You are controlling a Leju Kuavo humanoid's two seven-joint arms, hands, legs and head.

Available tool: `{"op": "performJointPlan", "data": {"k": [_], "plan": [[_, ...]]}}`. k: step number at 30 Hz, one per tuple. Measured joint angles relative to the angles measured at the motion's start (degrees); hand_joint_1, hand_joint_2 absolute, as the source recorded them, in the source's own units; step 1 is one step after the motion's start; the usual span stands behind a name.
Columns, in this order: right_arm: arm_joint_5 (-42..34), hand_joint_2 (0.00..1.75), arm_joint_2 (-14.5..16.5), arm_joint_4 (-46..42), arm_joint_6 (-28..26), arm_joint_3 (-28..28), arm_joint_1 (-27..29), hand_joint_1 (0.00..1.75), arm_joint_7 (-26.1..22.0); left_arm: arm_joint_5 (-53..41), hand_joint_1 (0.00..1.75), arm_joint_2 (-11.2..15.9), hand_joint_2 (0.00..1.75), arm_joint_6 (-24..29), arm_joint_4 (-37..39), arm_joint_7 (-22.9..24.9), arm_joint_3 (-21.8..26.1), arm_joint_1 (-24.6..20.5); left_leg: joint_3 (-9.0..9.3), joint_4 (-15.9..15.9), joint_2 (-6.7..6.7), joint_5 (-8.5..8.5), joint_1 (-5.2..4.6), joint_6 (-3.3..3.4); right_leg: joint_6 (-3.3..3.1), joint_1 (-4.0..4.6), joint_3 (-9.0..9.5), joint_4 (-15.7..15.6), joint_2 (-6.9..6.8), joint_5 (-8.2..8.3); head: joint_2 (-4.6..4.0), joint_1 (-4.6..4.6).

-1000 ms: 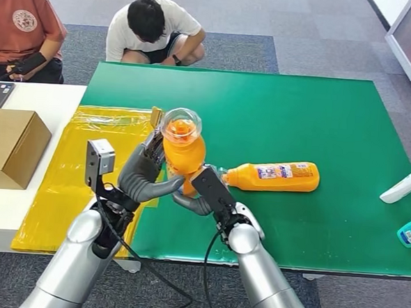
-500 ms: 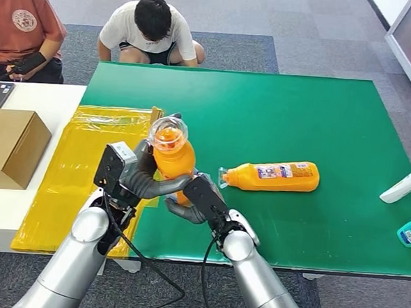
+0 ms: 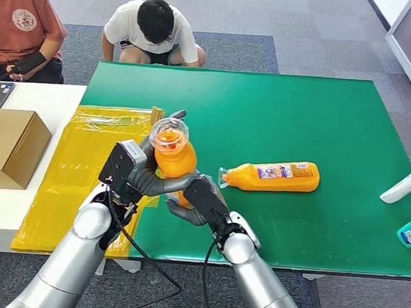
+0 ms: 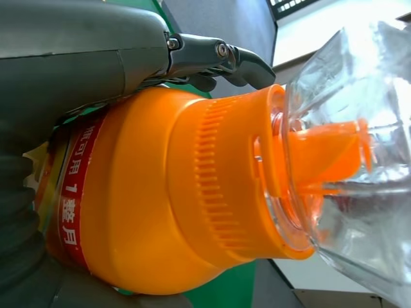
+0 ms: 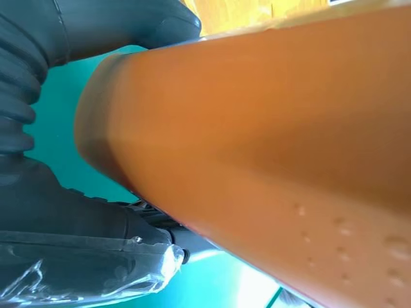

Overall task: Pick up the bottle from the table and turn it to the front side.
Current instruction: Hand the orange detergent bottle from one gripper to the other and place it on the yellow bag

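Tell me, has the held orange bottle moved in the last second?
Yes. The held bottle has shifted left, away from the lying bottle and toward the yellow sheet.

Bright even light; wrist views close, slightly soft.

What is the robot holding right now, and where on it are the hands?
The orange bottle, in both hands: the left hand wraps its upper body below the clear cap, the right hand grips its lower end.
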Motion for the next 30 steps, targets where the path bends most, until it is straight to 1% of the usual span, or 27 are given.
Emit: {"op": "performJointPlan", "data": {"k": [3, 4, 7, 8, 18, 30], "plan": [[0.0, 1.75, -0.04, -0.03, -0.01, 0.03, 0.0, 1.75, 0.0, 0.02, 0.0, 0.0, 1.75, -0.02, -0.01, 0.0, -0.02, -0.02, 0.0, 0.0, 0.0, 0.0, 0.0, 0.0, 0.0, 0.0, 0.0, 0.0, 0.0, 0.0, 0.0, 0.0], [0.0, 1.75, -0.04, -0.05, -0.01, 0.03, 0.0, 1.75, 0.0, 0.03, 0.07, 0.0, 1.75, -0.02, -0.01, 0.0, -0.02, -0.02, 0.0, 0.0, 0.0, 0.0, 0.0, 0.0, 0.0, 0.0, 0.0, 0.0, 0.0, 0.0, 0.0, 0.0], [0.01, 1.75, -0.06, -0.12, -0.01, 0.03, 0.02, 1.75, 0.01, 0.05, 1.38, 0.0, 1.75, -0.05, -0.01, 0.0, -0.03, -0.04, 0.0, 0.0, 0.0, 0.0, 0.0, 0.0, 0.0, 0.0, 0.0, 0.0, 0.0, 0.0, 0.0, 0.0], [0.02, 1.75, -0.07, -0.13, -0.02, 0.03, 0.02, 1.75, 0.02, 0.12, 1.75, 0.0, 1.75, -0.15, 0.0, 0.0, -0.03, -0.05, 0.0, 0.0, 0.0, 0.0, 0.0, 0.0, 0.0, 0.0, 0.0, 0.0, 0.0, 0.0, 0.0, 0.0], [-0.04, 1.75, -0.35, -1.36, -0.49, 0.52, 0.6, 1.75, 0.9, 4.17, 1.75, 0.04, 1.75, -1.46, 0.04, -0.01, -0.04, -0.04, -0.01, 0.0, 0.0, 0.0, 0.0, 0.0, 0.0, 0.0, 0.0, 0.0, 0.0, 0.0, 0.0, 0.0], [-1.52, 1.75, -0.63, -2.03, -2.5, 1.93, 0.9, 1.75, 1.99, 6.43, 1.75, 0.78, 1.75, -0.93, 0.04, 0.01, -0.61, -0.34, -0.01, 0.0, 0.0, 0.0, 0.0, 0.0, 0.0, 0.0, 0.0, 0.0, 0.0, 0.0, 0.0, 0.0]]}}
